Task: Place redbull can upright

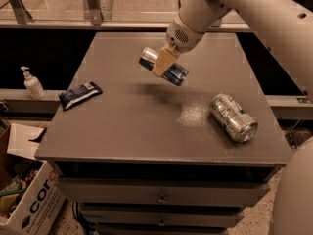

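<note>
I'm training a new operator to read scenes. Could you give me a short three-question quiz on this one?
1. True or false: the redbull can stands upright on the table.
2. What lies near the table's left edge? A) a dark snack packet B) a sponge C) an apple
3. Fill in: the gripper, in the air over the middle of the table, is shut on the ___.

Key: 1 false, the can is held tilted, off the surface. 2 A. 3 redbull can.
</note>
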Controlling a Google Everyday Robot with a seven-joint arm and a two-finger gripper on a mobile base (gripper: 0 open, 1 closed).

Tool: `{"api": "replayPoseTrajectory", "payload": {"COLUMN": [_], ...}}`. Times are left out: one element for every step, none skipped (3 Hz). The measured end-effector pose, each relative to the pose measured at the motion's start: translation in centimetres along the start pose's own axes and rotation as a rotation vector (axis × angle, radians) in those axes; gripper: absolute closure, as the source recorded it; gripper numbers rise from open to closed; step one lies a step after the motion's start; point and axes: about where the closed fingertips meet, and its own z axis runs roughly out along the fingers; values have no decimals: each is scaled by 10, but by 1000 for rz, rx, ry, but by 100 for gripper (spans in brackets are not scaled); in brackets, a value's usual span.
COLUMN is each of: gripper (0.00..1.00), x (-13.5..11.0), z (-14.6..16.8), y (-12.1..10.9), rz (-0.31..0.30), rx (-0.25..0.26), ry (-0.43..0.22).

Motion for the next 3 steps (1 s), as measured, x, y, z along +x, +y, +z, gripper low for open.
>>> {"api": "replayPoseTrajectory", "payload": {"gripper": [100, 100, 100], "x": [5, 19, 39], "z": [1, 0, -13], "y": [0, -18, -44], "rz": [34, 93, 146], "rx": [-5, -4, 16], "ry": [-89, -248, -432]}}
